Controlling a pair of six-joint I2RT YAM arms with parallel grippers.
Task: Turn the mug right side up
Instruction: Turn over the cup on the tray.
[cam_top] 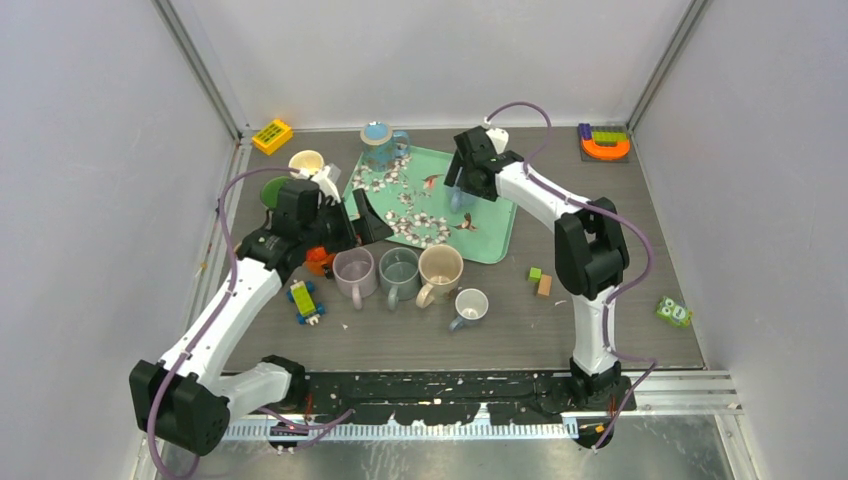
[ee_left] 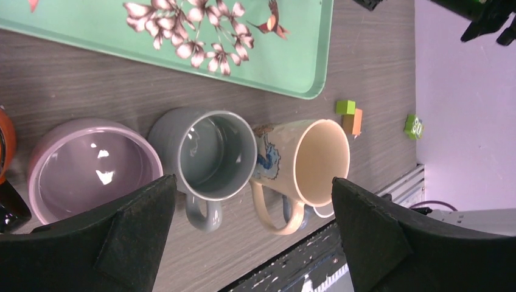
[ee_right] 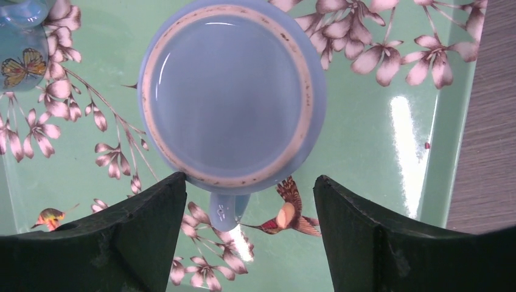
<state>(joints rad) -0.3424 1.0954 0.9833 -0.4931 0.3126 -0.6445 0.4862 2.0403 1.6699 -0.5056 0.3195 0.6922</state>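
On the green flowered tray (ee_right: 377, 121), in its right half by the top view — one mug (ee_right: 231, 91), pale blue and glossy, standing mouth down. The base faces up: a flat blue disc ringed by a bare tan foot, speckled dark. The handle (ee_right: 226, 210) points toward the wrist camera, over a painted hummingbird.

Right claw (ee_right: 248, 185): spread, one finger at each side of the mug's handle end, no grip to be seen.

Left claw (ee_left: 252, 188): spread wide, holding nothing, above three upright mugs on the counter (ee_left: 377, 73) — pink mug (ee_left: 91, 164), grey mug (ee_left: 216, 152), cream mug (ee_left: 322, 158), set side by side.

Also on the tray: butterfly mug (ee_right: 18, 55).
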